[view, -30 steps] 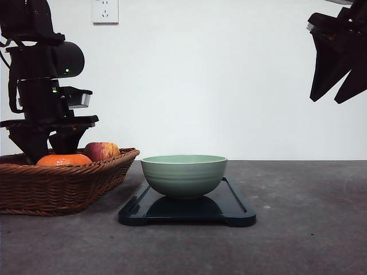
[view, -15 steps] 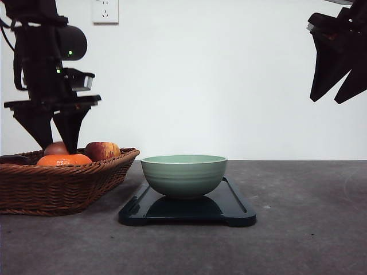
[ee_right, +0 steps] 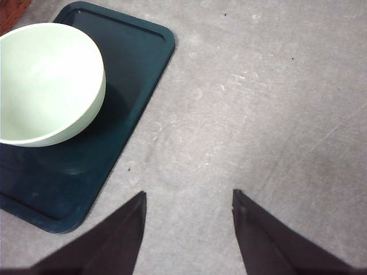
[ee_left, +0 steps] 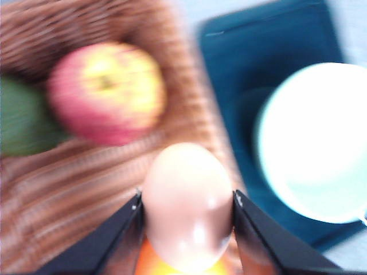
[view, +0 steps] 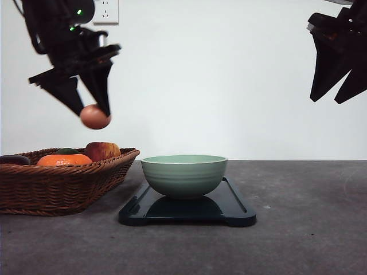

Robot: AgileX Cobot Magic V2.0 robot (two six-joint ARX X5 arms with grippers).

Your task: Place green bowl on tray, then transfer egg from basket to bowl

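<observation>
The green bowl [view: 184, 175] stands upright and empty on the black tray [view: 235, 211] in the middle of the table; both also show in the right wrist view, bowl [ee_right: 46, 91] on tray [ee_right: 132, 51]. My left gripper [view: 92, 112] hangs high above the basket [view: 63, 186], shut on a tan egg [view: 94, 117], which sits between the fingers [ee_left: 186, 206] in the left wrist view. The bowl [ee_left: 315, 143] lies off to one side of the held egg. My right gripper [view: 337, 86] is raised at the far right, open, nothing between its fingers.
The wicker basket [ee_left: 69, 189] holds a red-yellow apple [view: 102, 150], an orange [view: 63, 160], a green item [ee_left: 20, 123] and a dark item [view: 12, 159] at its left edge. Bare grey table [ee_right: 258, 114] lies right of the tray. A wall socket [view: 105, 11] is behind.
My left gripper has risen out of the basket with the egg in it and shifted right toward the bowl. The right arm and the bowl have stayed put.
</observation>
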